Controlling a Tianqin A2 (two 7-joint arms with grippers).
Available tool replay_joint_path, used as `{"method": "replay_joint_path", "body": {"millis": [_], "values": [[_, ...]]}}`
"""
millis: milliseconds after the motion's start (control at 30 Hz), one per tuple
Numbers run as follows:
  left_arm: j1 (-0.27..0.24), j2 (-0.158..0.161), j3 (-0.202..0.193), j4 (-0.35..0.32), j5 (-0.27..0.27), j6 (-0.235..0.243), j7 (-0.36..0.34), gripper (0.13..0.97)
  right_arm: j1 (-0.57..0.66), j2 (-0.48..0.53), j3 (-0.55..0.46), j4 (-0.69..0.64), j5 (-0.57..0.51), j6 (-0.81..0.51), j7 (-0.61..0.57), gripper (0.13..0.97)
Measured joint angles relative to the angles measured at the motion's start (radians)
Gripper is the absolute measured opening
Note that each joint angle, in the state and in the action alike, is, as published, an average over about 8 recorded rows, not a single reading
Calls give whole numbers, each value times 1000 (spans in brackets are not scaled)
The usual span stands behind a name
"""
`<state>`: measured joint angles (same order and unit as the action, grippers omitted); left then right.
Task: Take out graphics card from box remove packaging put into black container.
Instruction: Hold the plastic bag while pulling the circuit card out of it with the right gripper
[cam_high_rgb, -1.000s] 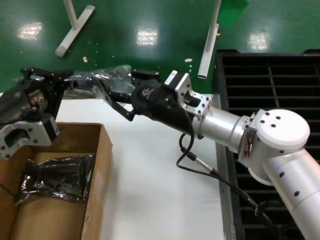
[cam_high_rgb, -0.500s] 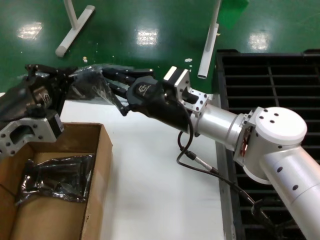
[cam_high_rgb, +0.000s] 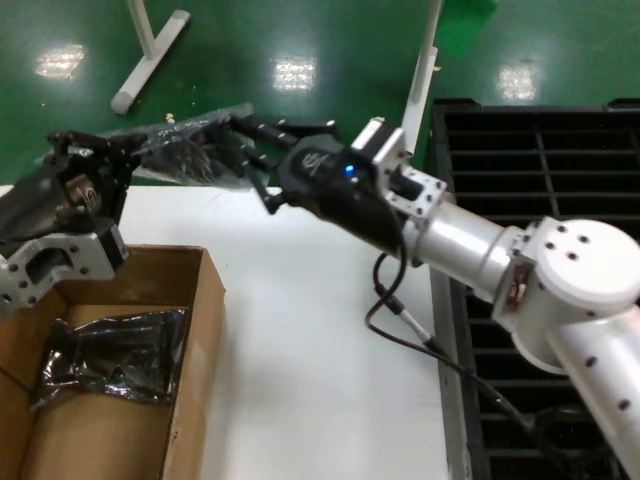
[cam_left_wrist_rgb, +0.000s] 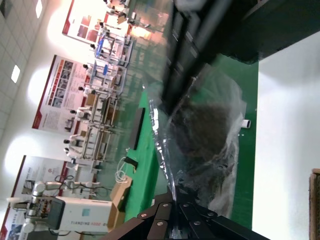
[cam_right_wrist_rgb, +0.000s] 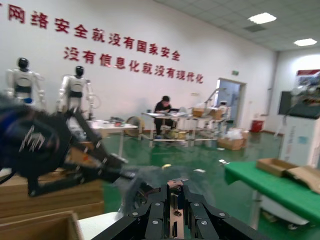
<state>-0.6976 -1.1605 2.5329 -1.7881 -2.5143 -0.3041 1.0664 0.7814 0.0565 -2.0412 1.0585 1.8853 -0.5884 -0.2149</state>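
The crinkled grey packaging (cam_high_rgb: 185, 150) hangs in the air over the table's far edge, stretched between both grippers. My left gripper (cam_high_rgb: 125, 152) is shut on its left end; in the left wrist view its jaws (cam_left_wrist_rgb: 176, 207) pinch the packaging's edge (cam_left_wrist_rgb: 205, 130). My right gripper (cam_high_rgb: 238, 135) reaches into the other end. It is shut on the graphics card (cam_right_wrist_rgb: 177, 212), whose thin board edge shows between the jaws. The rest of the card is veiled by the plastic. The brown box (cam_high_rgb: 205, 300) stands at the near left. The black container (cam_high_rgb: 540, 160) lies at the right.
Another bagged dark item (cam_high_rgb: 115, 355) lies in the box. The white table (cam_high_rgb: 320, 350) runs between box and container. A cable (cam_high_rgb: 400, 320) droops from my right arm. White stand legs (cam_high_rgb: 150, 55) rest on the green floor beyond.
My right gripper has shifted right and farther away, keeping its grip. The packaging has stretched out and lifted with it. My left gripper has hardly moved.
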Motion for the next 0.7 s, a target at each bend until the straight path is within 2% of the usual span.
{"method": "replay_joint_path", "body": {"millis": [167,333,533,700], "values": [[-12,26,5,40,16,16,-17,142,-50,56,-8,149,-77,72,94,194],[-11,48,-17,66,39,19,-51,142,-90,111,-20,274,-181,140,206,193],[20,89,-77,92,77,15,-121,142,-149,174,5,446,-382,179,390,193],[55,159,-149,130,119,14,-204,142,-233,192,116,644,-591,103,529,193]]}}
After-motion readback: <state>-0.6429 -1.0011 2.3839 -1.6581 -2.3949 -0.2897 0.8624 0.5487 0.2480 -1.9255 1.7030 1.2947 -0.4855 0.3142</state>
